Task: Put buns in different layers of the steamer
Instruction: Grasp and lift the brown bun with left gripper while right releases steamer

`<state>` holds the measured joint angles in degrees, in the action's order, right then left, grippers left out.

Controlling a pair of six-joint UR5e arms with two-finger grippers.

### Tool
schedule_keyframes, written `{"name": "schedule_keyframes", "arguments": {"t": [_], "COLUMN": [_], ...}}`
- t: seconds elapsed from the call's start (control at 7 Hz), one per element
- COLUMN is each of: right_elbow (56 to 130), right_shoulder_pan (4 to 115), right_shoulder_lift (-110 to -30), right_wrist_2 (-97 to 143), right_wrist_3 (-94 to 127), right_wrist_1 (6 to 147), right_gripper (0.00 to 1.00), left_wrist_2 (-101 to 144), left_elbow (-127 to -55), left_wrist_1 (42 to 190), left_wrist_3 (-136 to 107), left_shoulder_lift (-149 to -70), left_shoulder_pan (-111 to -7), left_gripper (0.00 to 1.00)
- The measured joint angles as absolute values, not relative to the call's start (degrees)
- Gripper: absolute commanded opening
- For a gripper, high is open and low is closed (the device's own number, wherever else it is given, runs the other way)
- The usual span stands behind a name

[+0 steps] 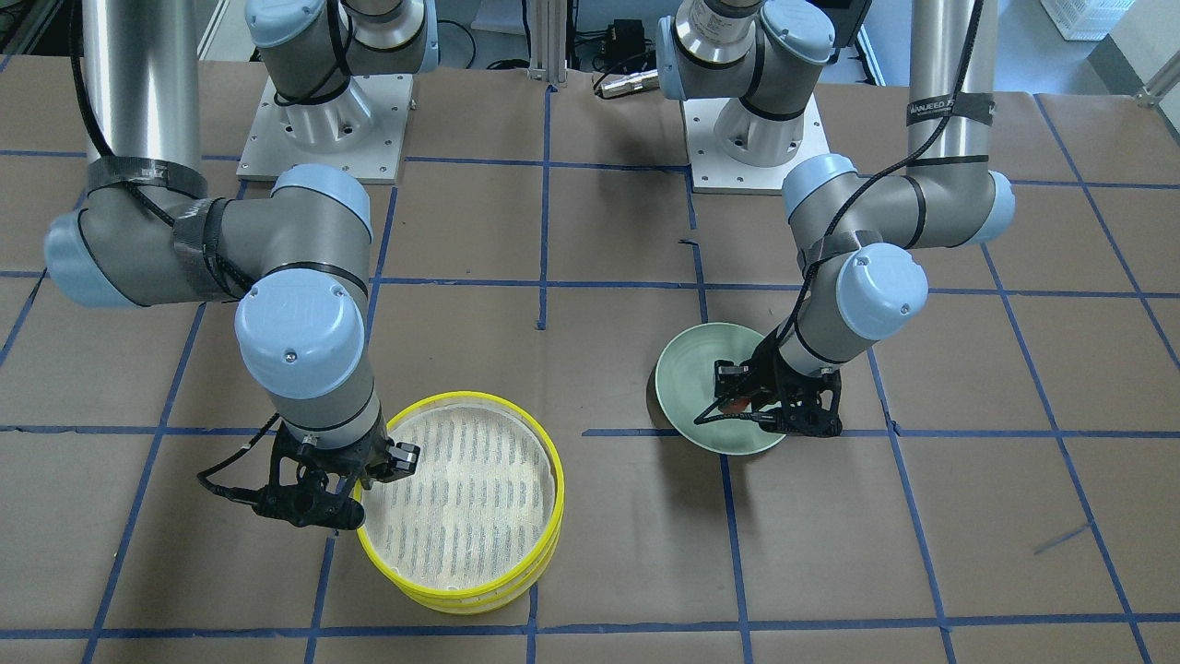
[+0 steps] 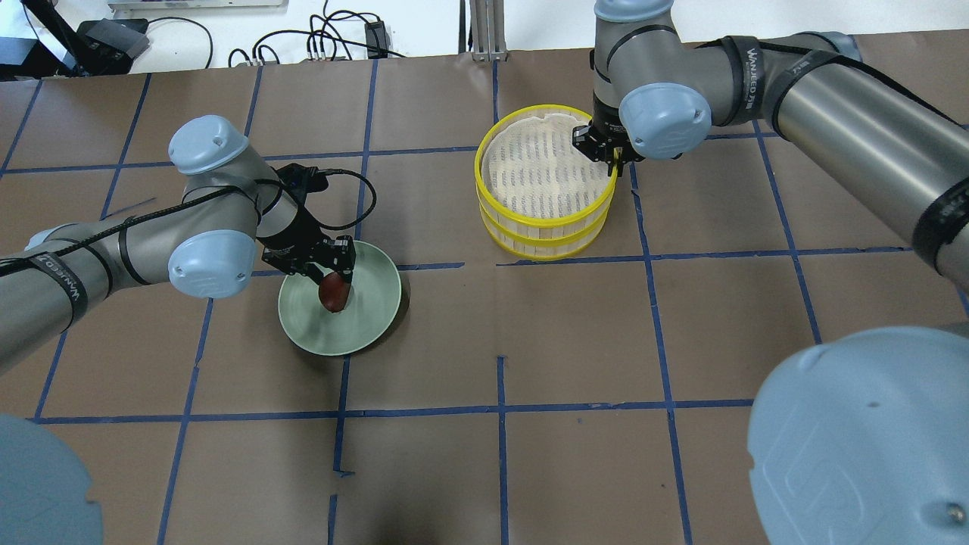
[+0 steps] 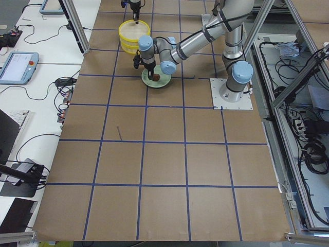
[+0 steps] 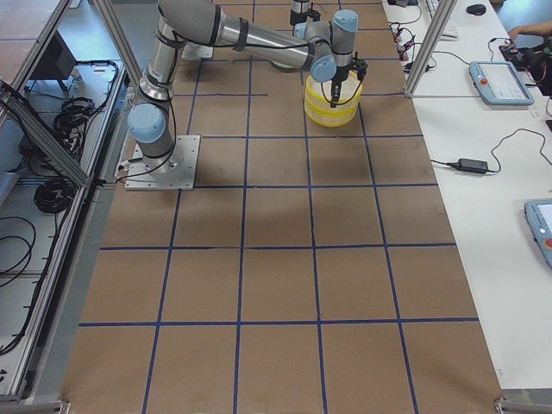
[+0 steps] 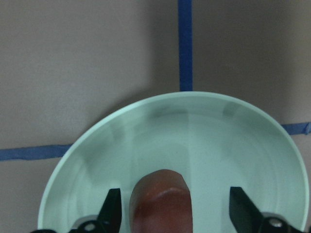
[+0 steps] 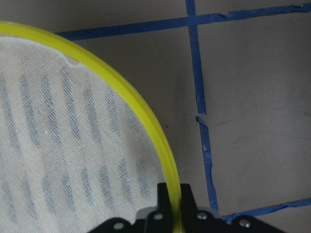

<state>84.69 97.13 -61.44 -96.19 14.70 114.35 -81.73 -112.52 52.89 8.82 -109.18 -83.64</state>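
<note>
Left fingers (image 5: 112, 211): spread wide, one on each side of the brown bun (image 5: 161, 204). Neither pad clearly touches it, and the bun sits nearer the finger at the wrist view's left.
Bun axis: the long axis runs across the closing line, so I judge the left gripper (image 5: 176, 190) would close on the narrow width.
Bun place: on the floor of the plate (image 5: 218, 141), near its middle.
Plate: on the left half of the table (image 2: 681, 318), about midway between its near and far edges.
Right fingers (image 6: 186, 196): one inside and one outside the yellow rim, and they appear to pinch it.
Right gripper (image 6: 174, 194): at the side of the steamer (image 2: 545, 227) toward the table's far right corner.
Steamer: two trays stacked, toward the far edge and just right of centre. The top tray's cloth is bare.
White bun: it shows in no view, and I cannot tell whether it lies under the top tray.
Nearer arm: the left is right over the brown bun, and the right is well apart from it.
Likely next: the left closes and lifts, and the steamer lies toward the far right of the plate.
</note>
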Motion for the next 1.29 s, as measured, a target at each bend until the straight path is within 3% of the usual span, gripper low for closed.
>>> {"name": "schedule_keyframes", "arguments": {"t": [0.14, 0.71, 1.29], "right_elbow": [84.99, 84.01, 82.2], "right_shoulder_pan": [97.12, 94.38, 90.66], "right_shoulder_lift": [-61.45, -65.32, -83.79], "right_wrist_2": [-96.12, -92.65, -86.14], "right_wrist_3": [14.81, 14.35, 12.09], "right_wrist_1": [114.36, 111.27, 86.81], "right_gripper": [1.0, 1.0, 1.0], "left_wrist_2": [-81.73, -81.59, -79.81], "left_elbow": [-112.56, -106.88, -93.51], "left_wrist_1": [51.43, 51.24, 55.43], "left_wrist_3": [8.84, 5.52, -16.84], "left_shoulder_lift": [-109.17, -107.63, -107.94], "left_shoulder_pan": [-83.64, -84.76, -96.69], "left_gripper": [0.02, 0.02, 0.03]}}
